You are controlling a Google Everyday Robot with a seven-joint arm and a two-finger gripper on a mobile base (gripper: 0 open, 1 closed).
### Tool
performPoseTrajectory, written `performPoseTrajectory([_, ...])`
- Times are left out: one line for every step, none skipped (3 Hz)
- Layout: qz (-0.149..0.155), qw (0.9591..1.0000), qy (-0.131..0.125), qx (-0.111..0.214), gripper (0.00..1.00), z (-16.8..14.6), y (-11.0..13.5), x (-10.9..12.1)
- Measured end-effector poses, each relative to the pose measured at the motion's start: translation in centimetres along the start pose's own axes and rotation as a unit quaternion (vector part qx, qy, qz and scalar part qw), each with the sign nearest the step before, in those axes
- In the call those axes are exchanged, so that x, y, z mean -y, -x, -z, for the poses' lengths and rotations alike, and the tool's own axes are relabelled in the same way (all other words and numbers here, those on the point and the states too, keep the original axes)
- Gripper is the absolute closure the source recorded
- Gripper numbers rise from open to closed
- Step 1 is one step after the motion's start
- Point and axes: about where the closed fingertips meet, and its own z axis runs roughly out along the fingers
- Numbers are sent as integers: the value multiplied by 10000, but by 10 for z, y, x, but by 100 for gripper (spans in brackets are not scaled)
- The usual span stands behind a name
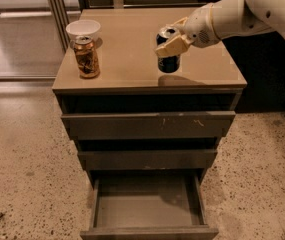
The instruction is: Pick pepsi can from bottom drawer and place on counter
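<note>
The pepsi can (pixel 169 63) is dark with a silver top and is held upright over the right middle of the tan counter (pixel 132 59). Its base is at or just above the surface; I cannot tell if it touches. My gripper (pixel 173 39) comes in from the right on a white arm, and its cream fingers (pixel 171 46) are shut around the can's upper part. The bottom drawer (pixel 147 204) is pulled open below, and its grey floor is bare.
A brown-gold patterned can (pixel 86 57) stands at the counter's left, with a white bowl (pixel 83 29) just behind it. The two upper drawers (pixel 147 126) are nearly closed. Speckled floor surrounds the cabinet. A glass door frame stands at the back left.
</note>
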Motion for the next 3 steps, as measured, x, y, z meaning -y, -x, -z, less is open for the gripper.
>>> performPoseTrajectory([-106,9999,-68,65,100,-11,-12,22])
performPoseTrajectory([-299,9995,-22,106,100,-22,-27,27])
performPoseTrajectory([-504,9986,56,121,100,-30,-41,27])
